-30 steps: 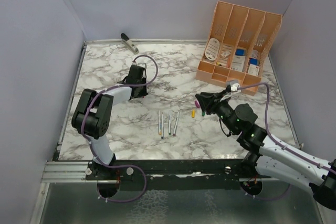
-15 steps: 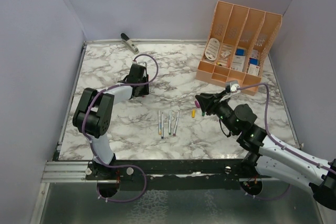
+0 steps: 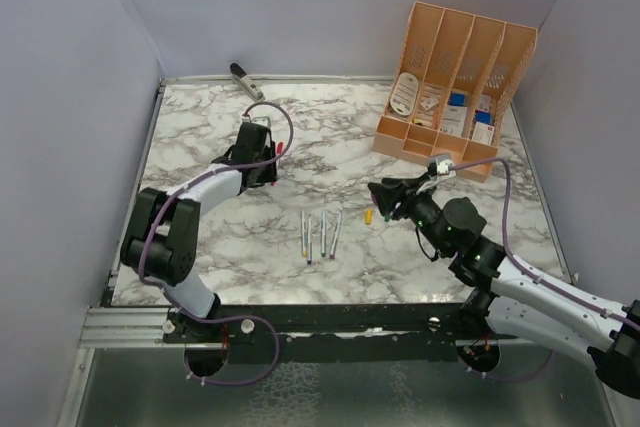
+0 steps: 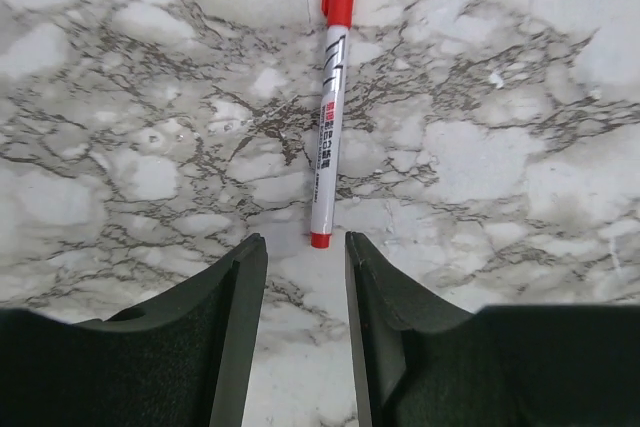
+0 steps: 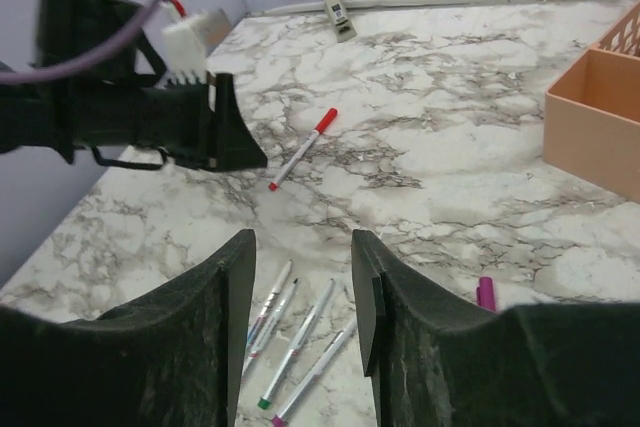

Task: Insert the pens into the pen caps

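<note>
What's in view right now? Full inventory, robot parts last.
capped pen: one, white barrel, red cap, on the table just ahead of the left arm
uncapped pens: four, white, side by side, mid-table
yellow cap: one, right of the pen row
magenta cap: one, near the right arm
stapler-like item: one, grey, far edge
organizer: one, orange, four slots, far right, small items inside
table: one, white-grey marble
left tool: open, empty
right tool: open, empty
</note>
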Available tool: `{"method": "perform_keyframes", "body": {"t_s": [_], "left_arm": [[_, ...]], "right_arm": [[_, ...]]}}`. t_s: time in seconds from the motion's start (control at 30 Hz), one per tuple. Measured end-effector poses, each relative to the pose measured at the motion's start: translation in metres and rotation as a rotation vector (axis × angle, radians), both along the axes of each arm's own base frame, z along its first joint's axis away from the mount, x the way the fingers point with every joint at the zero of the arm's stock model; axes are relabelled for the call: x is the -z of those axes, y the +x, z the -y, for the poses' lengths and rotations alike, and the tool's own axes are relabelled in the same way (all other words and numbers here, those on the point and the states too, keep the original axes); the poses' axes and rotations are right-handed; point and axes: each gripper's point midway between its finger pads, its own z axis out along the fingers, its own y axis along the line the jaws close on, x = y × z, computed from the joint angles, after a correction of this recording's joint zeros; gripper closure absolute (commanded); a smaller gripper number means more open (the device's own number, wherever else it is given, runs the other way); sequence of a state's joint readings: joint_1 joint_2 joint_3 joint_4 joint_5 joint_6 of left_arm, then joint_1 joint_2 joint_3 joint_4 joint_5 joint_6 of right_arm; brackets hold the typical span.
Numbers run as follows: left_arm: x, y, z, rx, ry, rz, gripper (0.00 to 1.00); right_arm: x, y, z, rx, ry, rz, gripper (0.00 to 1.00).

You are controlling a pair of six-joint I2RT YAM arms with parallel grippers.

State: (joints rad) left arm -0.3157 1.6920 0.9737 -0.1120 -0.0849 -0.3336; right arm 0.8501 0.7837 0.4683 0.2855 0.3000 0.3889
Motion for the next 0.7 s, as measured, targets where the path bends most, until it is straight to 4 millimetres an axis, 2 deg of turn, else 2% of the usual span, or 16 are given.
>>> {"method": "perform_keyframes", "body": {"t_s": [0.13, 0.23, 0.3, 0.37, 0.57, 0.63, 0.7], "left_arm": [[-0.052, -0.004, -0.003, -0.007, -0.032, 0.119, 0.59], [-0.090, -0.012, -0.001, 0.010, -0.080, 0.219, 0.62], [-0.098, -0.022, 0.002, 0.033, -0.104, 0.244, 0.62], [-0.091, -0.039, 0.010, 0.065, -0.117, 0.236, 0.62], [-0.023, -0.119, 0.050, 0.222, -0.101, 0.050, 0.62], [-0.010, -0.140, 0.058, 0.260, -0.098, 0.009, 0.62], [-0.007, -0.149, 0.061, 0.272, -0.098, -0.006, 0.61]], "right_arm": [[0.013, 0.004, -0.004, 0.008, -0.009, -0.040, 0.47], [0.022, 0.008, -0.004, 0.029, -0.019, -0.069, 0.53], [0.026, 0.011, -0.002, 0.049, -0.021, -0.082, 0.57], [0.031, 0.015, 0.001, 0.083, -0.030, -0.093, 0.61], [0.044, 0.027, 0.013, 0.179, -0.084, -0.139, 0.74], [0.048, 0.032, 0.017, 0.213, -0.108, -0.157, 0.74], [0.052, 0.035, 0.020, 0.238, -0.124, -0.172, 0.75]]}}
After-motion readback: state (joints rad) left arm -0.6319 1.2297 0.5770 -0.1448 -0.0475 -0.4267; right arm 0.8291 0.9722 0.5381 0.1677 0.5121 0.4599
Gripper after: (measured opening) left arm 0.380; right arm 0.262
